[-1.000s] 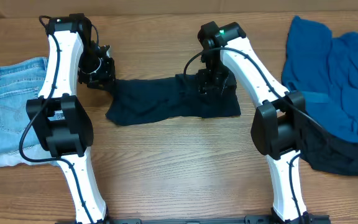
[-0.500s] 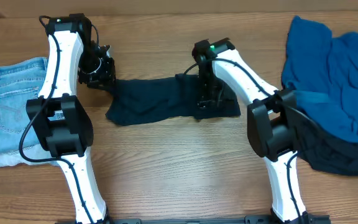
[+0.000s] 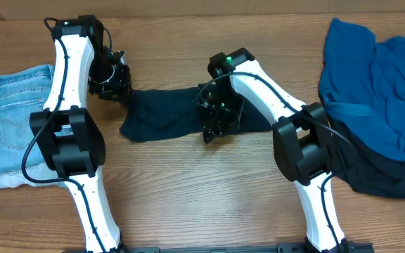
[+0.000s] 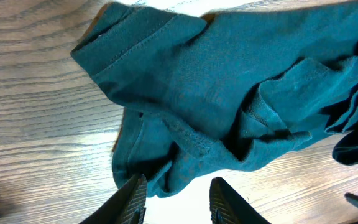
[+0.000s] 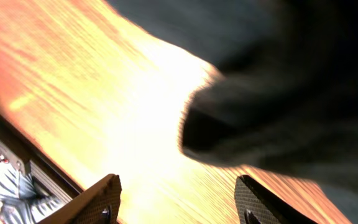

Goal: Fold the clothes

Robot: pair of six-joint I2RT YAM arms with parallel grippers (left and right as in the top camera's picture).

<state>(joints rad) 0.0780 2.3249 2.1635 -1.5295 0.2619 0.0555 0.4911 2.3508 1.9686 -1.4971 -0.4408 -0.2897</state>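
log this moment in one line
left gripper: at left end of navy top, grip unclear | right gripper: open, over its near edge

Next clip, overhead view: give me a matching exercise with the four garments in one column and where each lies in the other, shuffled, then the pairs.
Garments
1. light-blue jeans
2. navy top
3. bright blue garment
4. dark garment

Places
A. lower right, partly beneath another cloth
B. far left
C. upper right, lying over another cloth
D. centre of the view

Pairs: 1-B, 2-D, 3-C, 4-A
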